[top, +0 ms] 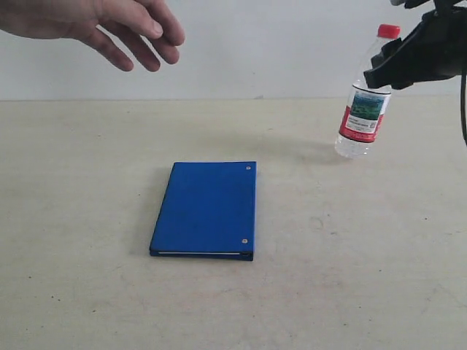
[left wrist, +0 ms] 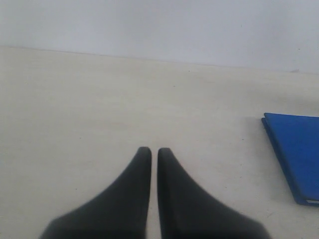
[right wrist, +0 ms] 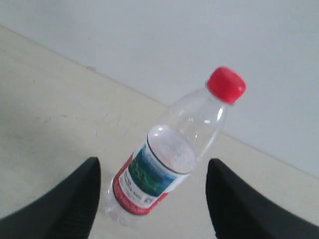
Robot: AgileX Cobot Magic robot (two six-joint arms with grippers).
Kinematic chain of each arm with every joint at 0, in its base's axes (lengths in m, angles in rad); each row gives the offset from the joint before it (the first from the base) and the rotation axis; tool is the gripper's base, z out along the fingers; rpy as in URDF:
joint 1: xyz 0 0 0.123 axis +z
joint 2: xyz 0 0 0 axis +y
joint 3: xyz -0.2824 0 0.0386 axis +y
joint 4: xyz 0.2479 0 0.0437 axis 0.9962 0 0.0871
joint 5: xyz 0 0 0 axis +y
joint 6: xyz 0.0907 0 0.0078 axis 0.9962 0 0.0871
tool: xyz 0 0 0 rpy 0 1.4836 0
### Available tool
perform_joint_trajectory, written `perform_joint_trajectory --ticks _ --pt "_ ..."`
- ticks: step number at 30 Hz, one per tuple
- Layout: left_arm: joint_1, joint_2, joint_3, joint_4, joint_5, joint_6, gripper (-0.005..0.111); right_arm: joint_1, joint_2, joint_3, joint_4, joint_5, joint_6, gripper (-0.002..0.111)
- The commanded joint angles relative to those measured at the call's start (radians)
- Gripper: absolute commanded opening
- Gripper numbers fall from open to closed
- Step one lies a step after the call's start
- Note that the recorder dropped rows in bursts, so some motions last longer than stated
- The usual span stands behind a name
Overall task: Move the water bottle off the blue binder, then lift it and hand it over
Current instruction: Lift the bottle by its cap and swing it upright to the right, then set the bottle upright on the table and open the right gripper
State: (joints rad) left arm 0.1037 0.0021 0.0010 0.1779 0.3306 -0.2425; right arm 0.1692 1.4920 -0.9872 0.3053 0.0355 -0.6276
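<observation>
Blue is bare now: the binder [top: 206, 210] lies flat and shut in the middle of the table [top: 350, 292] with nothing on it. The bottle [top: 363, 102] is well apart from it, over at the far right, so we judge the first step done.

Our right gripper [right wrist: 153, 165] is about half open. The bottle sits between its jaws with a gap showing on either side, so it grips nothing. The bottle leans, cap tipped away from the binder and base low over the table. We cannot tell whether it is settling upright or about to topple.

Our left gripper [left wrist: 154, 152] is pressed shut on nothing and hangs well above bare table, with the binder's edge off to one side of it.

A person's hand [top: 95, 25] reaches in open at the far left, above the table, ready to receive.

We read the work as being at the turn from clearing to lifting. What comes next, as we judge it, is the binder. It lies flat, so a jaw must get under an edge or pinch the spine side, and the left gripper must open first. Then the binder has to be carried up toward the waiting hand. The leaning bottle is the risk, and the right arm should draw back without brushing it.
</observation>
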Motion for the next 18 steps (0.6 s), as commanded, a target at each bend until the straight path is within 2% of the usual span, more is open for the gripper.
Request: perform_joint_trajectory --ticks 1,5,8,11,15,18 --pt "0.003 -0.002 -0.001 0.001 -0.015 0.004 0.004 -0.008 -0.089 -0.002 0.004 -0.07 -0.002 0.055" --pt "0.003 -0.002 -0.001 0.001 -0.015 0.004 0.004 -0.008 -0.217 -0.002 0.024 0.015 0.079 0.055" --pt "0.003 -0.002 -0.001 0.001 -0.015 0.004 0.004 -0.008 -0.288 -0.002 0.045 0.223 0.15 0.055" --pt "0.003 -0.002 -0.001 0.001 -0.015 0.004 0.004 0.004 -0.311 -0.002 0.141 0.47 0.113 0.055" --pt "0.003 -0.002 -0.001 0.001 -0.015 0.004 0.004 0.099 -0.294 -0.002 0.277 0.677 0.004 0.055" --pt "0.003 -0.002 -0.001 0.001 -0.015 0.004 0.004 0.207 -0.274 -0.002 0.321 0.736 -0.036 0.055"
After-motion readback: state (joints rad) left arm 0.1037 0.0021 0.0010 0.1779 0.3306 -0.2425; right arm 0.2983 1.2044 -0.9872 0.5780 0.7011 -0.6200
